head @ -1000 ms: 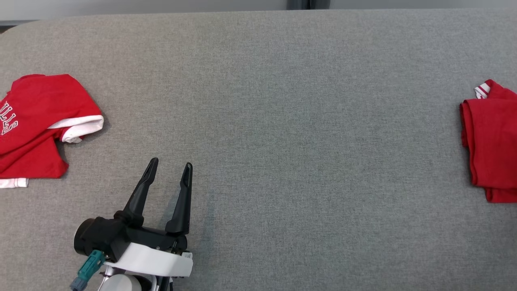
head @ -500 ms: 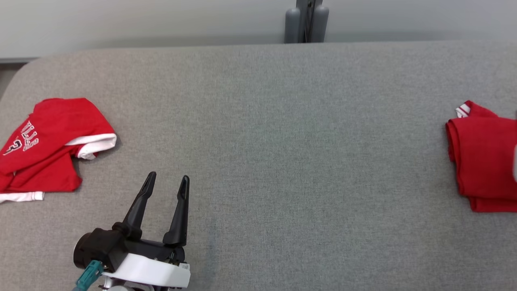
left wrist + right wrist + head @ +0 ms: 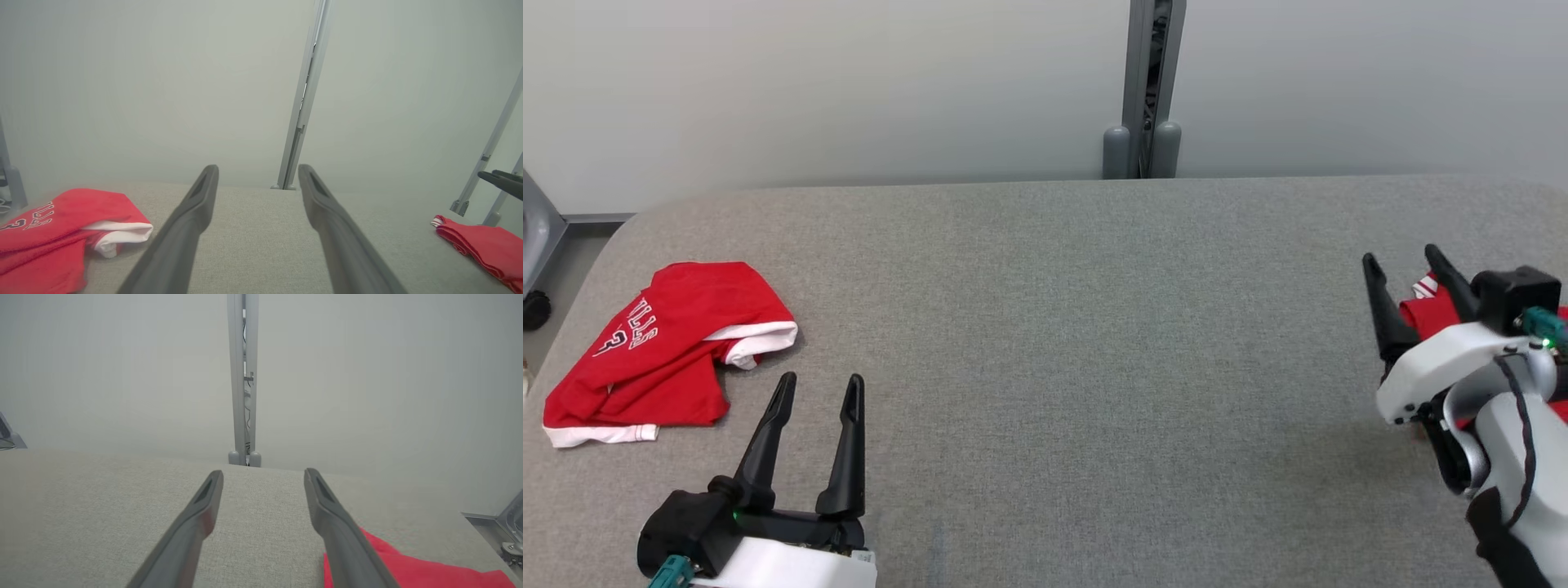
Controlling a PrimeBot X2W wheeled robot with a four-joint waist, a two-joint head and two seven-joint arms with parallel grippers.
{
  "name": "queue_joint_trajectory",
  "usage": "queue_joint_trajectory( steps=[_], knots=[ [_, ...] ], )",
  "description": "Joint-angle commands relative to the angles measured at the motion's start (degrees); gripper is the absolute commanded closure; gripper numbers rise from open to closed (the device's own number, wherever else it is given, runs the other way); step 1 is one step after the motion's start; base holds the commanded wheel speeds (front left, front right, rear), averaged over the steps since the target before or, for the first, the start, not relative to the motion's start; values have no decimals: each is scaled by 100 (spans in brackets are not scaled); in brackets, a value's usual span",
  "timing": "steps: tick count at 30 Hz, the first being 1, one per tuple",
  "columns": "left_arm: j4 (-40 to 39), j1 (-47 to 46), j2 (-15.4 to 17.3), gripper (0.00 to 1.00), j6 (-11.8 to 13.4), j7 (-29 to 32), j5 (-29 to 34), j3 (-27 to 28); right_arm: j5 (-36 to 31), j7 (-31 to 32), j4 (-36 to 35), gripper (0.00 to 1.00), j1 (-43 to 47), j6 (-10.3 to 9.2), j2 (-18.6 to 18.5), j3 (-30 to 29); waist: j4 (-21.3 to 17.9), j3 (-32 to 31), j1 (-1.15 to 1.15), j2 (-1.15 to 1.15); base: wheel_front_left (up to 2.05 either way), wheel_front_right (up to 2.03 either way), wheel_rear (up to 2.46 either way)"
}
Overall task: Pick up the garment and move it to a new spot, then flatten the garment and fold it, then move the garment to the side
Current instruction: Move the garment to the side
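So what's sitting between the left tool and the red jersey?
Nothing. In the head view, the stretch of grey padded tabletop between the left tool and the red jersey is bare.
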Motion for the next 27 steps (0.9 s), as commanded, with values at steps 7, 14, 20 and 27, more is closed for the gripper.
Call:
queue_joint_trajectory(
  steps=[7, 14, 20, 27],
  knots=[
    [-10, 91, 17, 0, -4, -10, -31, 54, 89, -35, -1611, 0, 1314, -1, 288, -322, 37, -138, 0, 0, 0, 0, 0],
    [127, 190, 17, 0, -4, -10, -14, 101, -300, -37, -2500, 0, 2383, -1, 792, -650, 30, -182, 0, 0, 0, 0, 0],
    [266, 246, 17, 0, -4, -10, 5, 56, -721, -37, -2745, 0, 2900, -1, 1082, -919, 1, -198, 0, 0, 0, 0, 0],
    [374, 275, 17, 0, -4, -10, 46, 51, -940, -36, -2876, 0, 3094, -1, 1204, -1097, -11, -233, 0, 0, 0, 0, 0]
  ],
)
